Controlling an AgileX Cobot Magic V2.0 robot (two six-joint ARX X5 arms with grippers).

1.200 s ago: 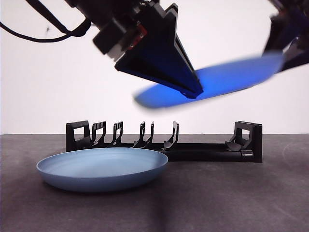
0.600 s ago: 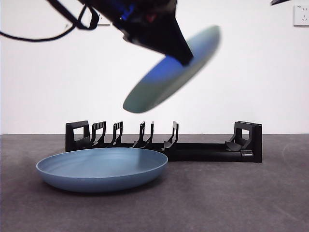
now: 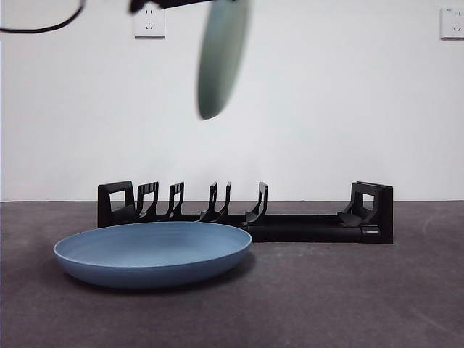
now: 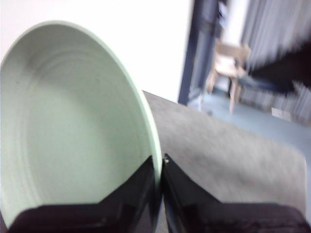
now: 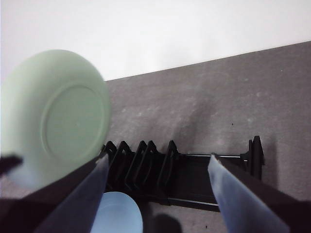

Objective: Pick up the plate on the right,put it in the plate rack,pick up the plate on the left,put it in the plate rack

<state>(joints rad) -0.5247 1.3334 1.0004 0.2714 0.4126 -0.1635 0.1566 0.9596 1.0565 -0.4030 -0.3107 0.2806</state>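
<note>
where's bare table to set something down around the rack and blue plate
Bare dark table lies right of the blue plate and in front of the plate rack's right half. It is crowded at the left, where that plate sits close before the rack's prongs.

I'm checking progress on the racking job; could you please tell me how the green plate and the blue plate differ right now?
The green plate is held edge-on, nearly upright, high above the plate rack; the blue plate lies flat on the table in front of the rack. The left pincer is shut on the green plate's rim; nothing touches the blue plate. The right pincer is open, empty. Both are round, shallow, and not yet racked.
</note>
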